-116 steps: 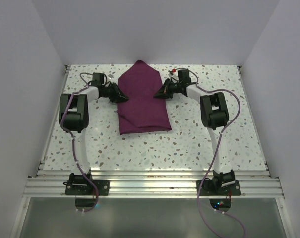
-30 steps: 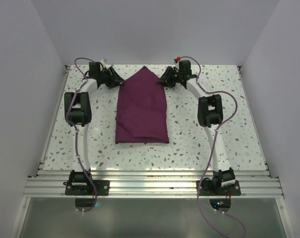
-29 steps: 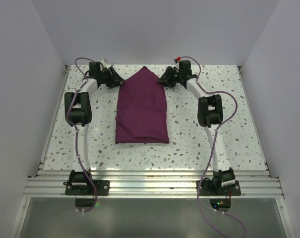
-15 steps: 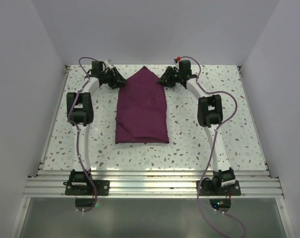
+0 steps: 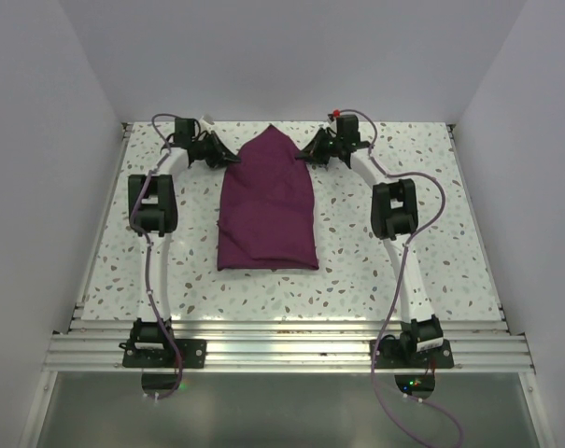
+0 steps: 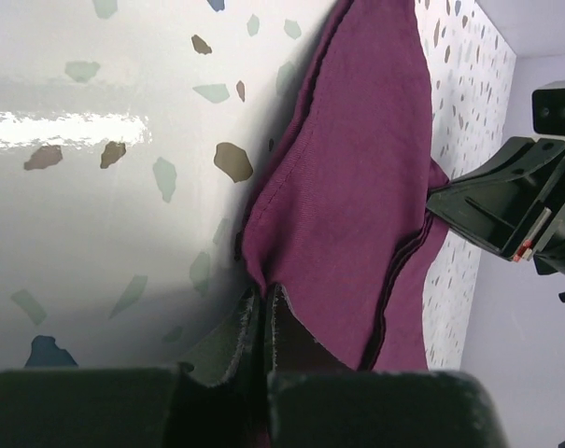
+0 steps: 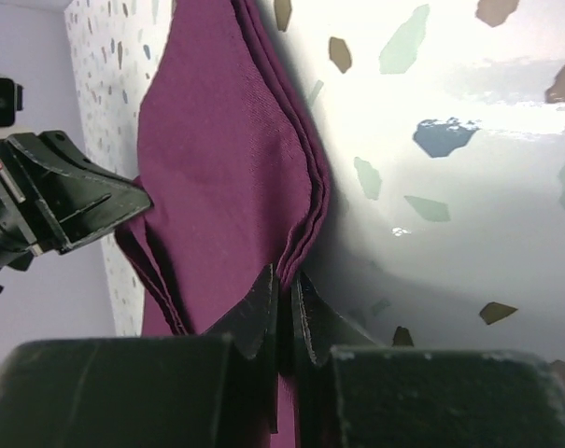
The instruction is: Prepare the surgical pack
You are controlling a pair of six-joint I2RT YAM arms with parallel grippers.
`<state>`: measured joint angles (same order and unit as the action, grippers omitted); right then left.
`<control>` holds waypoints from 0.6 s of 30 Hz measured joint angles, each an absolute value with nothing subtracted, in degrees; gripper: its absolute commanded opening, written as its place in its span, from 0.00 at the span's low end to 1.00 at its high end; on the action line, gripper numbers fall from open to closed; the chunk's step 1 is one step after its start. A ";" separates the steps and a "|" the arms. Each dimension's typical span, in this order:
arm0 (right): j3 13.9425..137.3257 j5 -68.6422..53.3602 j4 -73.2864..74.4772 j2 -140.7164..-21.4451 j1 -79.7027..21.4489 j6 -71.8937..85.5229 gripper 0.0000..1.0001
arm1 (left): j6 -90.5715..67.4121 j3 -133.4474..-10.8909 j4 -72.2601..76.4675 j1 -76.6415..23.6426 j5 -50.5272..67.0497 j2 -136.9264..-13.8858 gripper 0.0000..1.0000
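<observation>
White speckled terrazzo tabletop [image 5: 375, 271], boxed in by blank pale walls. Seen from above, the surgical pack, a dark purple folded cloth bundle [image 5: 266, 210], lies mid-table with its far end tapering to a point. The left gripper [image 5: 231, 158] and right gripper [image 5: 307, 155] meet the sloping edges on either side of that point.

From the left wrist, its black fingers [image 6: 249, 327] are pinched shut on a thin hem, and the fabric puckers at the nip.

From the right wrist, that gripper's fingers [image 7: 263, 299] are likewise closed on the stacked, layered edge.

The cloth looks soft, light and limp, so it should drape and drag rather than hold its shape, and the layers may slip apart. Hems near the corners, as gripped here, seem the sound hold. Whatever lies inside is hidden.
</observation>
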<state>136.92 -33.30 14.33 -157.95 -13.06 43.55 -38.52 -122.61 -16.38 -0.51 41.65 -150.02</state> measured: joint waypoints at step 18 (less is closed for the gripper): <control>116.22 -40.53 17.65 -133.34 -13.98 47.11 0.00 | -33.52 -95.33 -19.53 -0.82 39.03 -117.03 0.00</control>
<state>116.22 -40.53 17.65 -133.34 -13.98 47.11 -33.52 -95.33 -19.53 -0.82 39.03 -117.03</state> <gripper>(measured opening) 0.041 0.018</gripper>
